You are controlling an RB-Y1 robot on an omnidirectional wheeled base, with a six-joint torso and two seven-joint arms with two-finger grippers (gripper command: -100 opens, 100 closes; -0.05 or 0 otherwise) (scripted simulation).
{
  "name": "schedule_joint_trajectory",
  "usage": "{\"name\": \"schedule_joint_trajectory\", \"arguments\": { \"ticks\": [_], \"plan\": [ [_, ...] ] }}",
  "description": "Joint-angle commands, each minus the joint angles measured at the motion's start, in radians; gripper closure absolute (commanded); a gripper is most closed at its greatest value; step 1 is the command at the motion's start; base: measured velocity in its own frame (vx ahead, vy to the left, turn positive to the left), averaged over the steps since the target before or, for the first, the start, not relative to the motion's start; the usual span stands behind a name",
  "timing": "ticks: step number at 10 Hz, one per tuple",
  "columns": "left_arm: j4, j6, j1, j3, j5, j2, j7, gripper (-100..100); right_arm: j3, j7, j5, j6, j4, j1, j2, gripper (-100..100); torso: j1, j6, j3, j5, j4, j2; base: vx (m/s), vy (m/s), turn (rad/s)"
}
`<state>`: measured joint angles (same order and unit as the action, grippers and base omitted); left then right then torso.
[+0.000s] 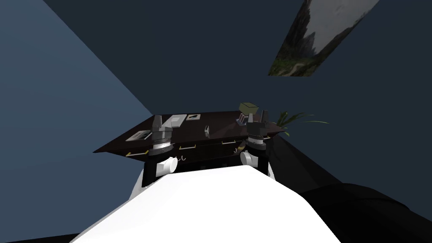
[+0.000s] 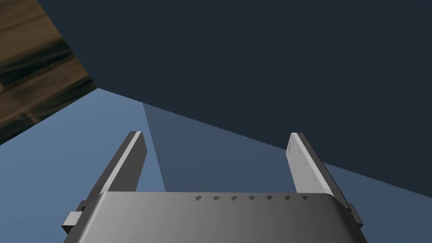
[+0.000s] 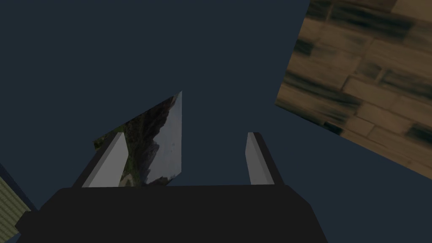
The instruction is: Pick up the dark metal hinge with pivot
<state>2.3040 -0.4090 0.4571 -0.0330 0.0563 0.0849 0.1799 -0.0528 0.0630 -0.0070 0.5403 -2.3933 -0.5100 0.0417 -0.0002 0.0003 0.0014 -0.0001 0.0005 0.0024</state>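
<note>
I had both arms up in front of the dark surface (image 1: 223, 123), fingers pointing upward. The left claw (image 2: 215, 134) stood wide with nothing between its fingers. The right claw (image 3: 186, 133) was wide and empty as well.

The hinge (image 1: 206, 130), a small grey piece, stood upright near the middle of the surface, toward the front edge. It was between the two arms and apart from both claws, and I couldn't make out its pivot. Behind it lay a white card (image 1: 194, 117) with a dark shape on it.

A white tray (image 1: 175, 120) lay behind the left claw, and a flat printed picture sat nearer the left corner. A lamp (image 1: 248, 108) with an olive shade stood at the right end, with a plant (image 1: 295, 119) just past it.
</note>
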Motion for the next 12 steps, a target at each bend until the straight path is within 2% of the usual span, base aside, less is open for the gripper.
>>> {"name": "schedule_joint_trajectory", "arguments": {
  "ticks": [1,2,3,4,5,6,7,8,9,11,12],
  "plan": [
    [-0.002,0.05,-0.033,-0.009,-0.005,0.05,0.028,-100,0.0,0.0,0.0,0.0,0.0,0.0,0.0,0,0.0,0.0,0.0,0.0,0.0,0.0,-0.058,-0.02,-0.214],
    [-0.002,0.067,-0.033,-0.009,-0.005,0.05,0.028,-100,0.0,0.0,0.0,0.0,0.0,0.0,0.0,0,-0.001,0.0,0.001,0.0,0.0,0.001,-0.042,-0.011,-0.048],
    [-0.001,0.105,-0.058,-0.016,-0.009,0.08,0.049,-100,0.0,0.0,0.0,0.0,0.0,0.0,0.0,0,0.0,0.0,0.0,0.0,0.0,0.0,-0.041,-0.011,-0.103],
    [-0.001,0.118,-0.058,-0.016,-0.009,0.08,0.049,-100,0.0,0.0,0.0,0.0,0.0,0.0,0.0,0,0.0,0.0,0.0,0.0,0.0,0.0,-0.033,-0.006,-0.079],
    [-0.001,0.159,-0.085,-0.025,-0.013,0.107,0.073,-100,0.0,0.0,0.0,0.0,0.0,0.0,0.0,0,0.0,0.0,0.0,0.0,0.0,0.0,-0.038,-0.013,-0.179],
    [-0.001,0.175,-0.085,-0.025,-0.013,0.107,0.073,-100,0.0,0.0,0.0,0.0,0.0,0.0,0.0,0,0.0,0.0,0.0,0.0,0.0,0.0,-0.035,-0.006,-0.067],
    [-0.002,0.212,-0.115,-0.034,-0.018,0.133,0.098,-100,0.0,0.0,0.0,0.0,0.0,0.0,0.0,0,0.0,-0.001,0.0,0.0,0.0,0.0,-0.05,-0.01,-0.16],
    [-0.002,0.236,-0.115,-0.034,-0.018,0.133,0.098,-100,0.0,0.0,0.0,0.0,0.0,0.0,0.0,0,0.0,0.0,0.0,0.0,0.0,0.0,-0.043,-0.004,-0.079],
    [-0.003,0.264,-0.147,-0.045,-0.023,0.156,0.125,-100,0.0,0.0,0.0,0.0,0.0,0.0,0.0,0,0.0,-0.001,0.0,0.0,0.0,0.0,-0.054,-0.012,-0.144],
    [-0.003,0.301,-0.147,-0.045,-0.023,0.156,0.125,-100,0.0,0.0,0.0,0.0,0.0,0.0,0.0,0,0.0,0.0,0.0,0.0,0.0,0.0,-0.028,-0.004,-0.055],
    [-0.004,0.342,-0.18,-0.056,-0.028,0.178,0.154,-100,0.0,0.0,0.0,0.0,0.0,0.0,0.0,0,0.001,-0.001,0.0,0.0,0.0,-0.001,-0.03,-0.005,-0.18]
  ]
}}
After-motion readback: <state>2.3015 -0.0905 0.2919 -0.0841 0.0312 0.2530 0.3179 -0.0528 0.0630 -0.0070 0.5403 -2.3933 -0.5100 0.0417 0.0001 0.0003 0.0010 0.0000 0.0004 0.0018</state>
